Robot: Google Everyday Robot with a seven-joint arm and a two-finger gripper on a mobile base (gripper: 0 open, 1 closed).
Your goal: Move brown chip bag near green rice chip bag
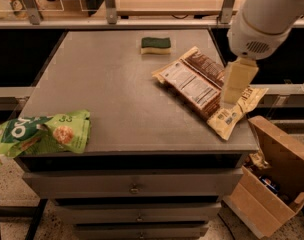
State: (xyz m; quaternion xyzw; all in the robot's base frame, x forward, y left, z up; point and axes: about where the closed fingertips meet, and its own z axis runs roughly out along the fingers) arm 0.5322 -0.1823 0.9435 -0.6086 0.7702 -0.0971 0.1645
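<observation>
The brown chip bag point(192, 86) lies flat on the right side of the grey table point(107, 84), label panel up, with its cream end near the front right corner. The green rice chip bag point(44, 134) lies at the table's front left corner and hangs partly over the left edge. My gripper point(231, 100) hangs from the white arm at the upper right. It is just over the right end of the brown chip bag and hides part of it.
A green-and-yellow sponge point(155, 45) sits at the back middle of the table. An open cardboard box point(272, 179) stands on the floor at the right. Drawers point(134, 188) are under the tabletop. A shelf rail with posts runs behind the table.
</observation>
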